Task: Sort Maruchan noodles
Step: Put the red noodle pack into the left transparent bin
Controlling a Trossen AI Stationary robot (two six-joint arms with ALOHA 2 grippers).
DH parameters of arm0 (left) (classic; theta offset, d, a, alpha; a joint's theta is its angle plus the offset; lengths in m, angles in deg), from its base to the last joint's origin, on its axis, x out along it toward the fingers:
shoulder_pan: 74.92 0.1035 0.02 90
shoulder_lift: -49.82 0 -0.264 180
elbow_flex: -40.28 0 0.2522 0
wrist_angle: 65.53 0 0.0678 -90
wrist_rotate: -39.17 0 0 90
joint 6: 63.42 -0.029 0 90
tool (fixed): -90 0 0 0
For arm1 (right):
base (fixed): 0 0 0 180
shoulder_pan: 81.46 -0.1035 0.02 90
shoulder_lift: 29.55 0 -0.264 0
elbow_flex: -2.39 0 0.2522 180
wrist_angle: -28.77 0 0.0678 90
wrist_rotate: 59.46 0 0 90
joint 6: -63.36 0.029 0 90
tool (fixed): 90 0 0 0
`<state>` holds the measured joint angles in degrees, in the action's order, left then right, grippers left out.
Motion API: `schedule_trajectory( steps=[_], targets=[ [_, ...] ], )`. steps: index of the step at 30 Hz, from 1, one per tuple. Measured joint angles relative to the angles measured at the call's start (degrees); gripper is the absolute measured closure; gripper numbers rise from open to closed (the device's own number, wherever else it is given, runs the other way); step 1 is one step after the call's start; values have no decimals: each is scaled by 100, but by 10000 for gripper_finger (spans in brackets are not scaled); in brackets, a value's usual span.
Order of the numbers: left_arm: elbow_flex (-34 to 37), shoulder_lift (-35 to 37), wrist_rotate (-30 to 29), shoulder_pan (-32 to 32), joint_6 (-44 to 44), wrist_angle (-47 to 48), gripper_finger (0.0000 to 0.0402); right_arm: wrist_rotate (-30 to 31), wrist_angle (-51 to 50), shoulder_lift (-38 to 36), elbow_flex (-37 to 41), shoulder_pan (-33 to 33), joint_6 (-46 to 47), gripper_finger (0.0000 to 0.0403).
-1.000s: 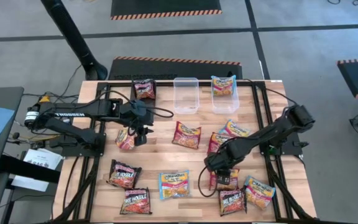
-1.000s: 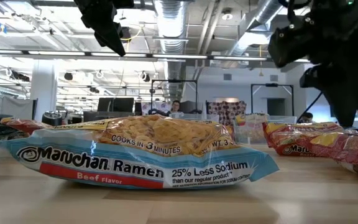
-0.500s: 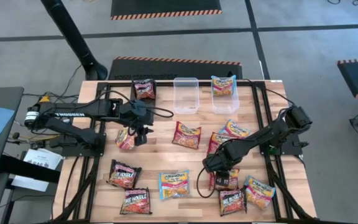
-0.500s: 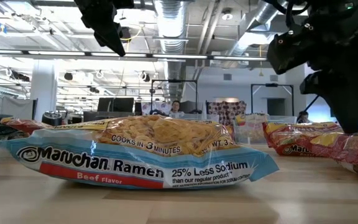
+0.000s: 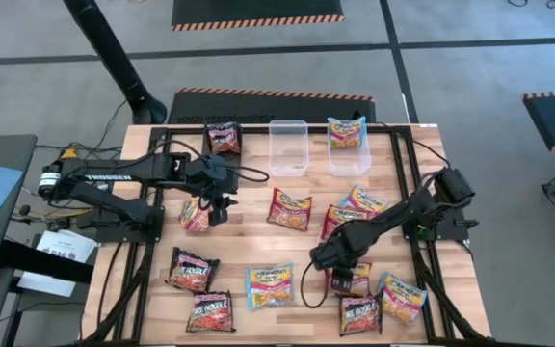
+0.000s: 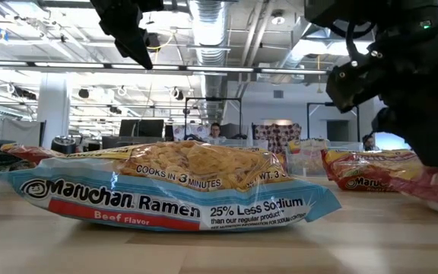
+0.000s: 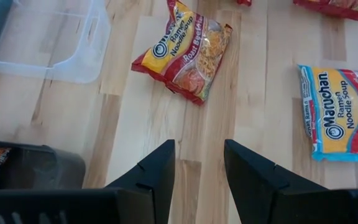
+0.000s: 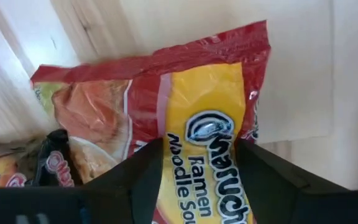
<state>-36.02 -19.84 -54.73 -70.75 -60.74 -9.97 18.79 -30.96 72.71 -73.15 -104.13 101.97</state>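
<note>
Lowering since before, the right claw (image 8: 194, 171) straddles a red packet (image 8: 185, 118), fingers spread wide.

My jaws over a red packet

My right gripper (image 8: 196, 171) straddles a red-and-yellow Maruchan packet (image 8: 185, 118) on the wooden table (image 8: 185, 22); a darker packet (image 8: 51, 168) lies beside it.
</note>
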Motion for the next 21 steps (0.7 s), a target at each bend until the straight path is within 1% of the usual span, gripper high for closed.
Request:
schedule_trajectory(
  steps=[3, 11, 14, 21],
  targets=[
    [0, 1, 0, 0, 0, 13, 278, -10, 9, 86, -3, 0, 1, 209],
    [2, 1, 0, 0, 0, 40, 278, 9, 9, 99, 7, 68, -4, 327],
    [2, 1, 0, 0, 4, 39, 278, 12, 13, 102, 10, 70, -21, 355],
    [2, 1, 0, 0, 9, 38, 278, 134, -96, 0, -41, 79, -145, 393]
  ],
)
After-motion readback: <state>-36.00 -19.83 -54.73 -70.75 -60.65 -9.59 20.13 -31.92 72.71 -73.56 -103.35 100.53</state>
